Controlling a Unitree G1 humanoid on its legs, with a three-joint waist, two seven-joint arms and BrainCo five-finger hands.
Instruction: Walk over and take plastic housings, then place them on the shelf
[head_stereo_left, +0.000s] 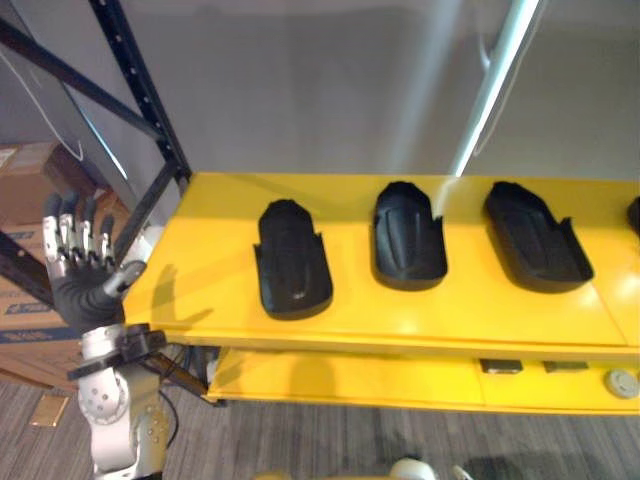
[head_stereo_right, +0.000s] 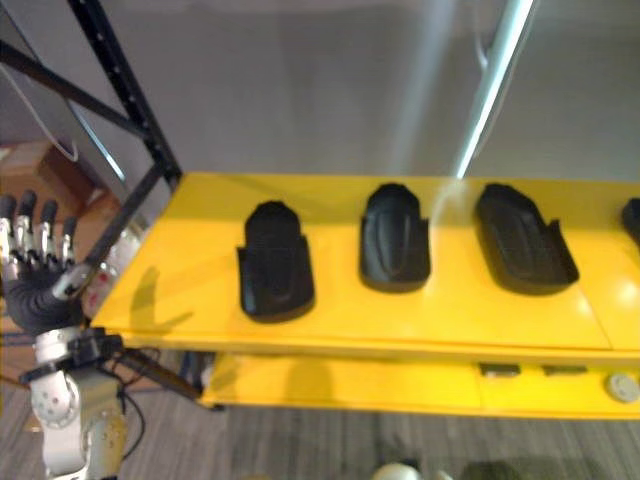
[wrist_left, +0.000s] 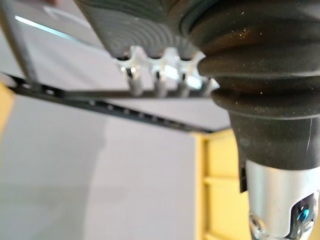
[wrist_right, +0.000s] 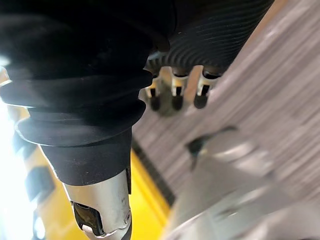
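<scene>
I am holding left hand (head_stereo_left: 78, 262) raised beside yellow shelf (head_stereo_left: 200, 230), fingers straight, empty; right hand (wrist_right: 174, 91) hanging relaxed, empty. Housings (head_stereo_left: 292, 258) lying on shelf, seemingly placed already.

Matt black plastic housings (head_stereo_left: 292, 260), glossy shelf (head_stereo_left: 200, 290)

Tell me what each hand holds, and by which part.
Nothing is held. The left hand is raised beside the shelf, fingers straight and empty; the right hand hangs empty above the floor. The black housings lie on the shelf.
</scene>
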